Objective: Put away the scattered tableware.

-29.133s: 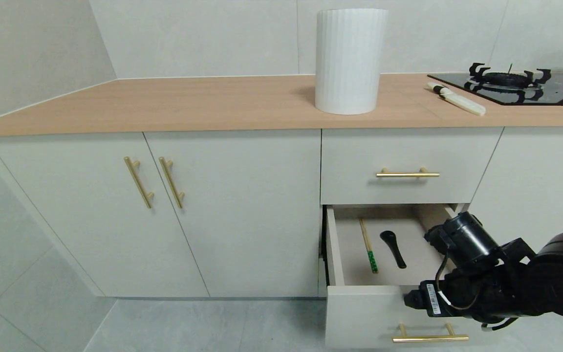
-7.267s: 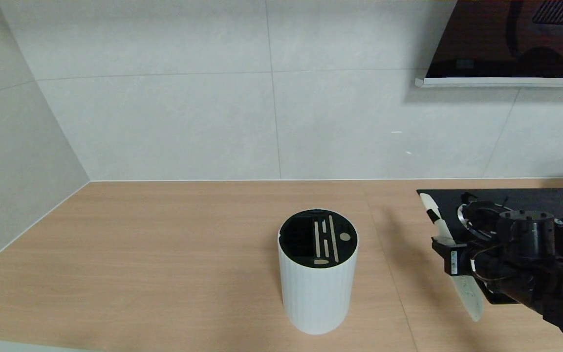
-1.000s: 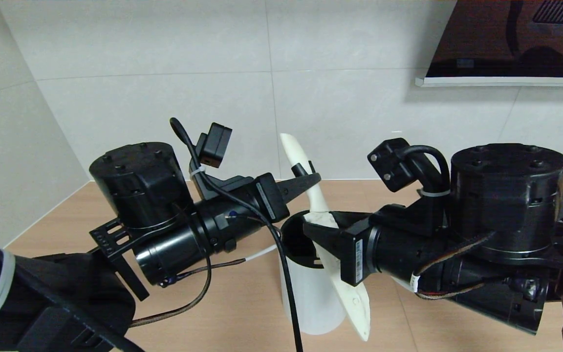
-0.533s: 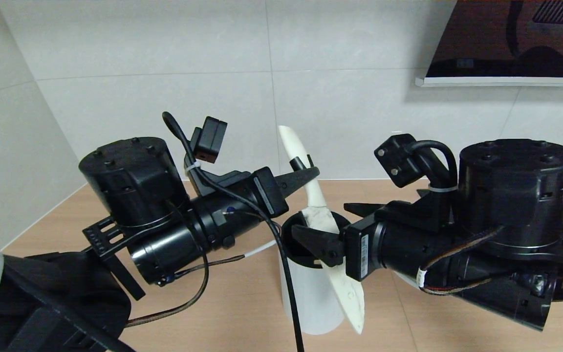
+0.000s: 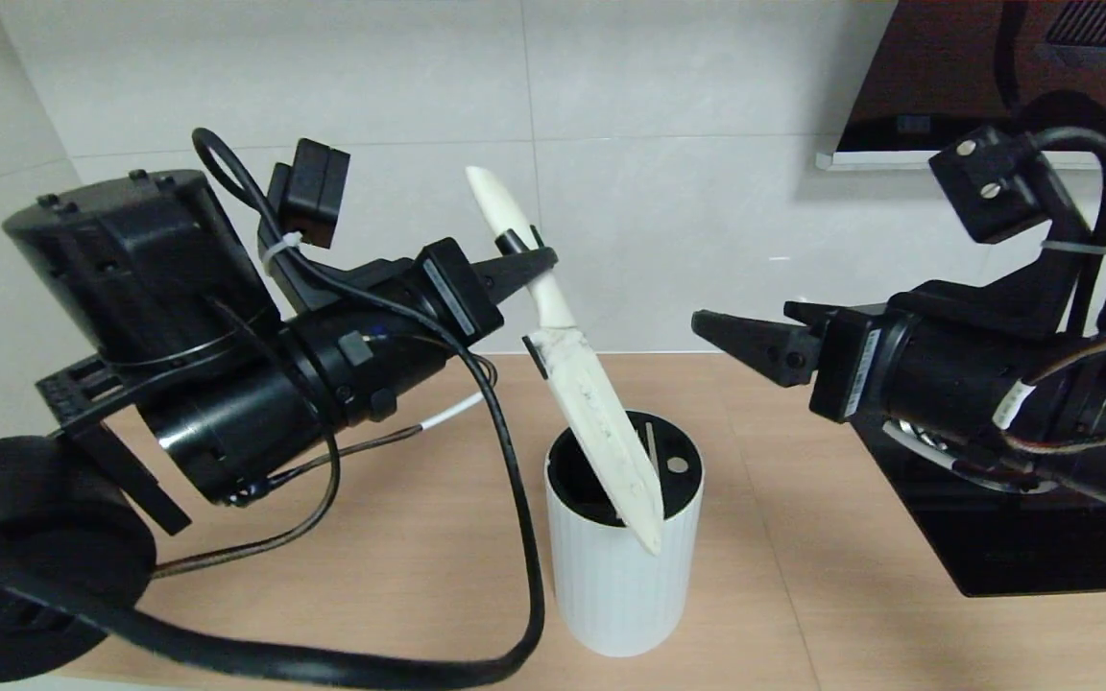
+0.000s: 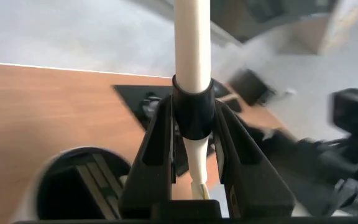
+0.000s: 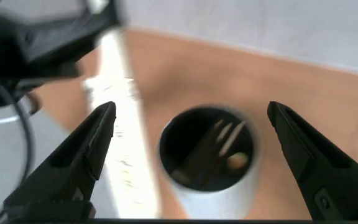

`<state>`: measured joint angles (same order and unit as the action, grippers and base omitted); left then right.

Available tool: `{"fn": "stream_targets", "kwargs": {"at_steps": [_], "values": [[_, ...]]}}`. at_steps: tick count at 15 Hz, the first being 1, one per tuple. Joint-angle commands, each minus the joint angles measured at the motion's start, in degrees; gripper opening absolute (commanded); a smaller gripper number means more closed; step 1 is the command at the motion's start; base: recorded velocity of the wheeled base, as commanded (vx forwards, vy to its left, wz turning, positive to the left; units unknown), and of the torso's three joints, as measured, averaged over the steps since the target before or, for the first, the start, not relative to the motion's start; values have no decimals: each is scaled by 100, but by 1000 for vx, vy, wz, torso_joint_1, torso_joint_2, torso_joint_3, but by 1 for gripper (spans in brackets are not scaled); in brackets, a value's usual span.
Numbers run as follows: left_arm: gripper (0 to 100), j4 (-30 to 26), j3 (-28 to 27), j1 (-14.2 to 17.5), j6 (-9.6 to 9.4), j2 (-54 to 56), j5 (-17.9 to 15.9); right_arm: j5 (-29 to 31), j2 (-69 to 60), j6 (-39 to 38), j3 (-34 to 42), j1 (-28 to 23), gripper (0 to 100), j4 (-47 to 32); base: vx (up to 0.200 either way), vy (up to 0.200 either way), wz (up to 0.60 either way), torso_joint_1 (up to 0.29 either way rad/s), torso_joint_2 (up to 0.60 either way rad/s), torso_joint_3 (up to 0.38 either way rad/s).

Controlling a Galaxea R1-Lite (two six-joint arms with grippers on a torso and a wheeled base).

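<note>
Currently left gripper (image 5: 529, 264) holds knife (image 5: 591, 413) tip-down over slotted holder (image 5: 620, 585)

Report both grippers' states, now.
Left gripper: shut on the knife, at its handle.
Right gripper: open, holding nothing.

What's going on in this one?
The left gripper is shut on the handle of a white knife, whose blade is angled down toward the white slotted holder on the counter. The right gripper hangs open off to the side, apart from the knife. The knife is not in a slot yet.
</note>
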<state>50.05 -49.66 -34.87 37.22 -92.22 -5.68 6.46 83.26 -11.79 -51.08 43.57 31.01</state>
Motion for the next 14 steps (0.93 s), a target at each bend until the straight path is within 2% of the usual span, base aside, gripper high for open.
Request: {"fn": "stream_targets", "kwargs": {"at_steps": [1,3,5,6,7,10,11,13,14], "values": [[0,-347,-369,-3,-276,108,463,-128,-188,1,-51,-305,100,1,0,0,0,0,0,0],[0,-523,-509,-143,-567,73,709,-128,-29,1,-122,-490,100,1,0,0,0,0,0,0],[0,-769,-702,-442,-1111,46,1113,-128,103,1,-148,-595,100,1,0,0,0,0,0,0],[0,-857,-764,-530,-1234,20,1289,-128,120,1,-157,-604,100,1,0,0,0,0,0,0],[0,-1006,-852,-794,-1533,-24,1860,-119,138,1,-183,-604,100,1,0,0,0,0,0,0],[0,-989,-782,-1101,-1894,-85,2379,-119,146,1,-174,-604,100,1,0,0,0,0,0,0],[0,-980,-738,-1189,-2184,-129,2801,-119,155,1,-174,-604,100,1,0,0,0,0,0,0],[0,-936,-755,-1268,-2518,-226,3310,-119,155,1,-174,-604,100,1,0,0,0,0,0,0],[0,-910,-746,-1295,-2623,-235,3398,-119,155,1,-174,-604,100,1,0,0,0,0,0,0]]}}
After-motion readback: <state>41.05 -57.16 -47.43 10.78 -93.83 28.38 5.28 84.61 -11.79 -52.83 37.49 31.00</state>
